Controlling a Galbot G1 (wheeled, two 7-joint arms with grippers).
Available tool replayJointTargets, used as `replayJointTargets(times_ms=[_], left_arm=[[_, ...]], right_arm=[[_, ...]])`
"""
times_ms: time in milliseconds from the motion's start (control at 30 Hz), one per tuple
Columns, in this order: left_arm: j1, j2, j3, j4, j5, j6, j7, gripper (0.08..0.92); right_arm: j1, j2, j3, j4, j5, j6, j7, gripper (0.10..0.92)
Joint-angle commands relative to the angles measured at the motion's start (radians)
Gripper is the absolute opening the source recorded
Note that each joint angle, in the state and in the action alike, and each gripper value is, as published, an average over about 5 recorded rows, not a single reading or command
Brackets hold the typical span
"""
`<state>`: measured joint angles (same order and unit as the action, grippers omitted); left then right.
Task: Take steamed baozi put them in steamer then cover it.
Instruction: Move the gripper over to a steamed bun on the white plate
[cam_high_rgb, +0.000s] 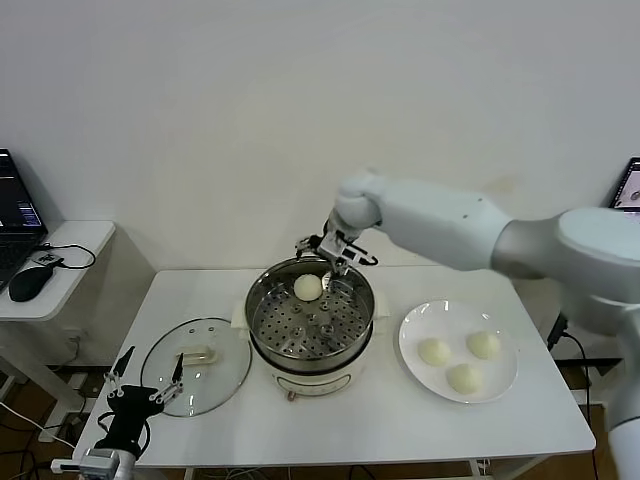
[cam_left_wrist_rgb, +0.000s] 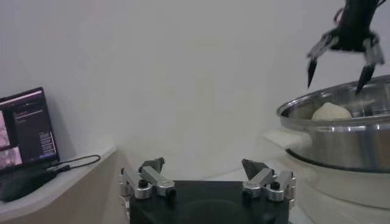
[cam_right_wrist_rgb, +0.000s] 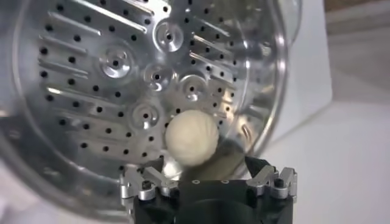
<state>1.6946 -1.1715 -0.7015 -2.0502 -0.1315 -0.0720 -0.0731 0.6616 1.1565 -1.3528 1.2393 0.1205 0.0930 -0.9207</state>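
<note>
Steel steamer (cam_high_rgb: 310, 325) mid-worktop holds one bun (cam_high_rgb: 308, 287); right pincer (cam_high_rgb: 331, 254) hangs released above it. Three buns wait on the plate (cam_high_rgb: 415, 338) toward the right edge. Next: fetch another. Left pincer (cam_high_rgb: 146, 380) idles released by the lid (cam_high_rgb: 197, 365).

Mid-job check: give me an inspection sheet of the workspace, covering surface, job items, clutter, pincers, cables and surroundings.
Surface: white rectangular table.
Steamer: round stainless-steel steamer pot, uncovered, on a cream base.
Buns: one cream-white bun on the perforated tray, at the far side; three cream-white buns on the white round plate, to the robot's right of the pot.
Cover: clear glass lid flat on the table, to the pot's left.
Clutter: nothing seen.
Pincers: right pincer open above the pot's far rim, empty; left pincer open, raised by the lid.
Cables: black cable on the side desk.
Surroundings: laptop and black mouse on the side desk; white wall.
</note>
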Motion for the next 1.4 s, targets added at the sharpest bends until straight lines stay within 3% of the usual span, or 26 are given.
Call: replayJointTargets(times_ms=[33, 233, 433, 600, 967, 1400], left_arm=[[-0.004, 0.003, 0.000, 0.001, -0.003, 0.001, 0.000, 0.823], [-0.010, 0.015, 0.002, -0.005, -0.006, 0.009, 0.003, 0.823], [-0.007, 0.024, 0.001, 0.000, -0.006, 0.009, 0.005, 0.823], [-0.010, 0.025, 0.014, 0.014, 0.002, 0.007, 0.004, 0.823], [-0.009, 0.028, 0.016, 0.032, 0.008, 0.005, 0.004, 0.823], [0.004, 0.027, -0.010, 0.025, 0.011, 0.017, 0.005, 0.823]], right_arm=[[0.194, -0.291, -0.070, 0.376, 0.322, -0.481, -0.022, 0.823], [0.188, -0.499, -0.084, 0.509, 0.330, -0.579, 0.000, 0.823], [0.109, -0.689, -0.069, 0.552, 0.233, -0.568, -0.015, 0.823], [-0.010, -0.762, -0.027, 0.558, 0.157, -0.554, -0.022, 0.823], [-0.363, -0.741, 0.206, 0.412, 0.004, -0.494, -0.033, 0.823], [-0.637, -0.605, 0.418, 0.202, -0.119, -0.435, -0.044, 0.823]])
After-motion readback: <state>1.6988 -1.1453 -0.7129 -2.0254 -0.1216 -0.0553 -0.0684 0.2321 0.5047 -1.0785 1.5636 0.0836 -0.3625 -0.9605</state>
